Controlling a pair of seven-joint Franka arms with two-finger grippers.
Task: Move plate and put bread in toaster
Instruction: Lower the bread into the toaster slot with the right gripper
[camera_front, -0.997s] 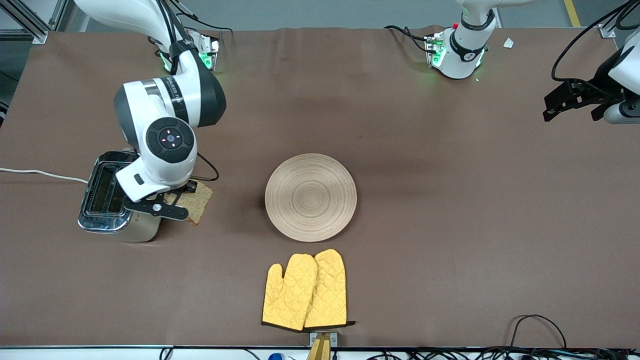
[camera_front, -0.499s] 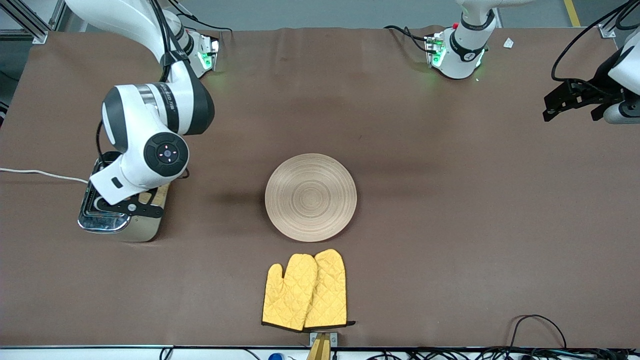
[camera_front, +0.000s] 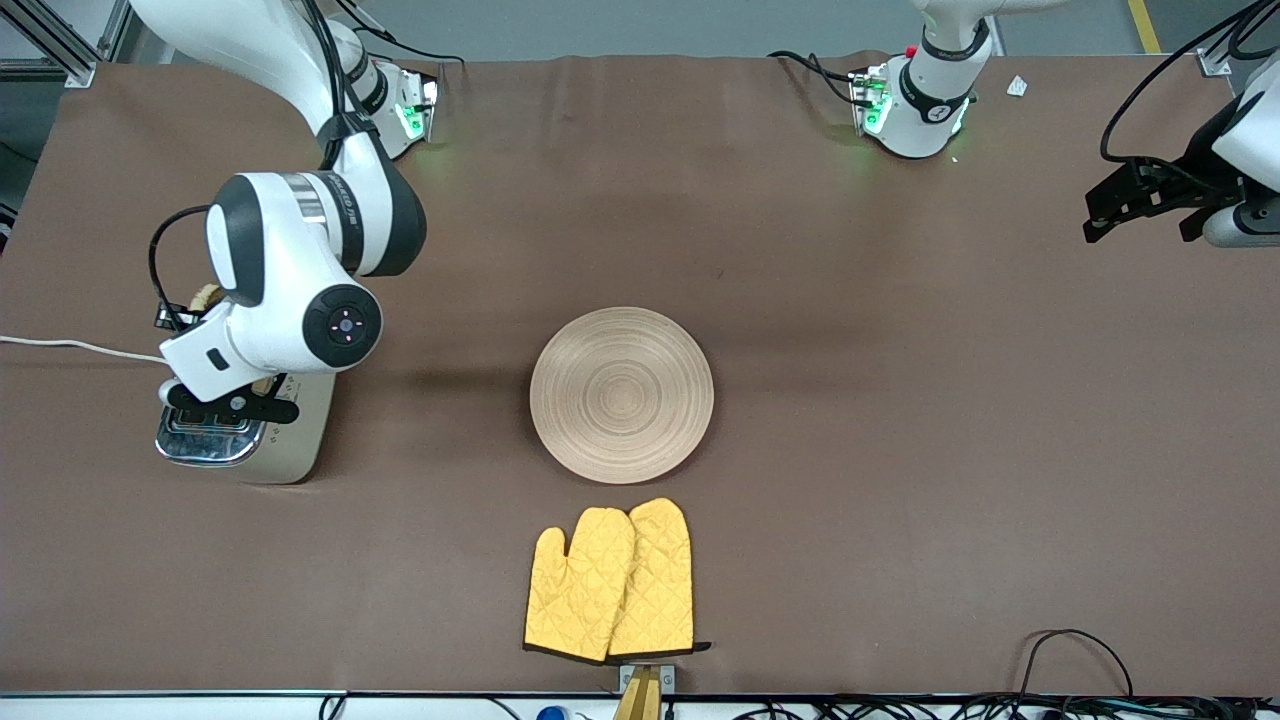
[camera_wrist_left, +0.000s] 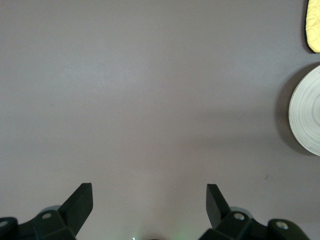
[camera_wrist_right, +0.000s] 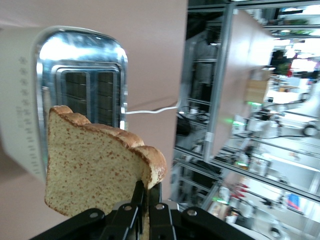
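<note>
The cream toaster with its chrome top stands near the right arm's end of the table. My right gripper hangs over it, shut on the edge of the brown bread slice, most of which the arm hides. In the right wrist view the gripper pinches the bread upright above the toaster and its two slots. The wooden plate lies at the table's middle, bare. My left gripper waits open over the left arm's end of the table. In its own view it is empty, with the plate at the edge.
Two yellow oven mitts lie nearer to the front camera than the plate; one shows in the left wrist view. The toaster's white cord runs off the table's end. Cables lie along the front edge.
My right arm has carried the bread from beside the toaster to over the toaster's top. The bread now peeks out past the arm. The plate and the left arm have not moved.
</note>
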